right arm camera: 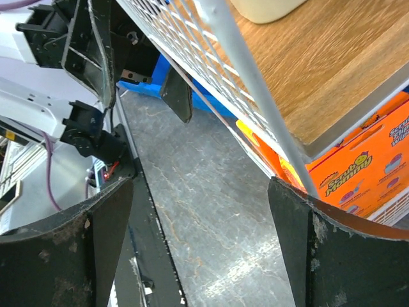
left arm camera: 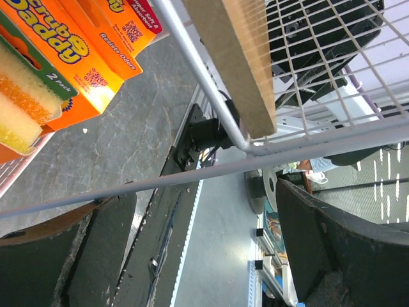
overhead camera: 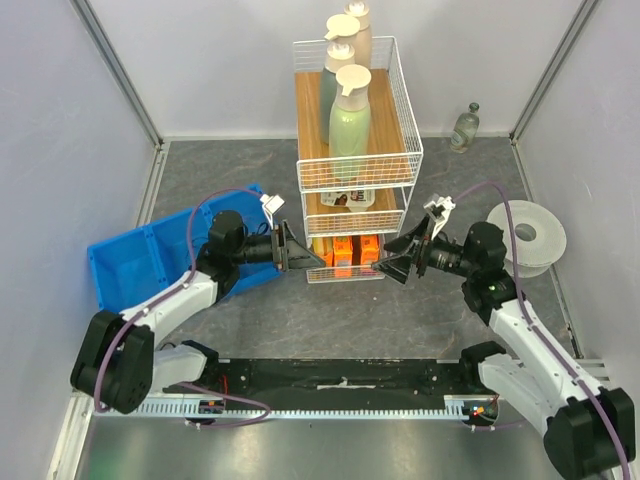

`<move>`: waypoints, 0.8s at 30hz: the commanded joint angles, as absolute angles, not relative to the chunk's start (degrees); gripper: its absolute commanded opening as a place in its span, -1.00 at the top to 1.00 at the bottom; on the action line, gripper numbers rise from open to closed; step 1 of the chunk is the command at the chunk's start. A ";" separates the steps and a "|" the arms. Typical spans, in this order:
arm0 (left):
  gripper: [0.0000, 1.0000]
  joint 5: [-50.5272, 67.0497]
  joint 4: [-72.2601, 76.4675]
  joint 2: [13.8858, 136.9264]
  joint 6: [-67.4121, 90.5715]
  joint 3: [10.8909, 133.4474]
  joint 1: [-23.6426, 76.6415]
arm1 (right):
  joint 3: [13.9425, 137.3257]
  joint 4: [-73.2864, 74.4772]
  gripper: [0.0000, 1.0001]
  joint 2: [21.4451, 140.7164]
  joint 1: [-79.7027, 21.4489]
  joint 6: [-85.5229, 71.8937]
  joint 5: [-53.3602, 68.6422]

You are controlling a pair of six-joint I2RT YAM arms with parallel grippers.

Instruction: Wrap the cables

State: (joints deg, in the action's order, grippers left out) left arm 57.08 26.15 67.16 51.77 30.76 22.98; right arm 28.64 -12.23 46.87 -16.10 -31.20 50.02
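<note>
No loose cable shows in any view; I see only the purple leads running along my arms. A white wire rack (overhead camera: 411, 140) with three wooden shelves stands mid-table. My left gripper (overhead camera: 303, 257) is open at the rack's lower front left corner. In the left wrist view a rack wire (left arm camera: 192, 180) crosses just above the open left gripper (left arm camera: 204, 256). My right gripper (overhead camera: 393, 262) is open at the lower front right corner. In the right wrist view the rack's corner post (right arm camera: 255, 83) runs down to the right finger of that gripper (right arm camera: 201, 256). Both are empty.
Pump bottles (overhead camera: 350, 115) stand on the rack's top shelf and orange sponge packs (overhead camera: 345, 250) on the bottom. A blue bin (overhead camera: 125, 265) lies left, a white spool (overhead camera: 527, 238) right, a glass bottle (overhead camera: 465, 127) at the back. A black strip (overhead camera: 340, 375) lines the near edge.
</note>
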 commanded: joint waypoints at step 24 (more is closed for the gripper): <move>-0.81 50.62 47.02 104.14 52.38 64.14 23.20 | 61.07 -22.59 -0.89 88.58 1.30 -14.07 51.33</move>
